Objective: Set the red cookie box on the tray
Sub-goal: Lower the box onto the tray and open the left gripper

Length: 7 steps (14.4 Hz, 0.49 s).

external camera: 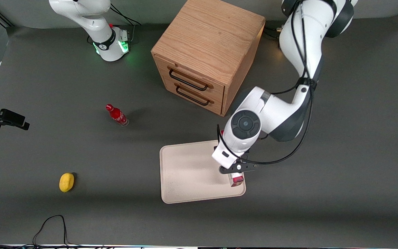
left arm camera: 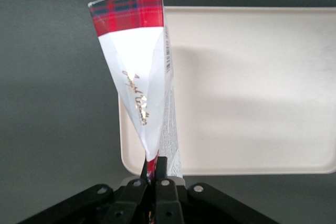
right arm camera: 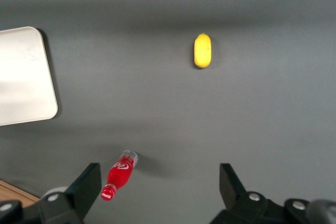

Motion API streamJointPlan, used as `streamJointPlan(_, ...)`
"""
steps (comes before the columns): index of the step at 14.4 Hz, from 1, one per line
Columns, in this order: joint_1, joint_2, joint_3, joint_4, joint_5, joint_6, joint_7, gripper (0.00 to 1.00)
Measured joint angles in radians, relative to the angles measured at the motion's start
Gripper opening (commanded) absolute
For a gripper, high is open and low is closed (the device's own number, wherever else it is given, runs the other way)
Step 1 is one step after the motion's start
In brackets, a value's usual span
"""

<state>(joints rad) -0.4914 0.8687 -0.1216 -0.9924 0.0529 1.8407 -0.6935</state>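
The red cookie box (left arm camera: pixel 139 66), white-sided with a red tartan end, is held on edge with my left gripper (left arm camera: pixel 154 169) shut on its near end. It runs along the rim of the pale cream tray (left arm camera: pixel 252 87) at the working arm's end. From the front, the arm's hand covers most of the red cookie box (external camera: pixel 237 180). Only a red end shows by the tray (external camera: pixel 188 173) corner nearest the camera, just below my gripper (external camera: pixel 235 172). Whether the box touches the tray I cannot tell.
A wooden two-drawer cabinet (external camera: pixel 207 55) stands farther from the camera than the tray. A small red bottle (external camera: pixel 117 115) and a yellow fruit (external camera: pixel 66 182) lie toward the parked arm's end. A black cable (external camera: pixel 52 224) loops at the near table edge.
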Motion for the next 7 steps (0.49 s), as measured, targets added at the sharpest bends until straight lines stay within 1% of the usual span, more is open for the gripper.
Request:
streamJointPlan(2, 0.000, 0.022, 0.001, -0.029, 0.004, 0.035, 0.024, 0.00)
streamJointPlan(7, 0.005, 0.051, 0.009, -0.048, 0.007, 0.066, 0.051, 0.00)
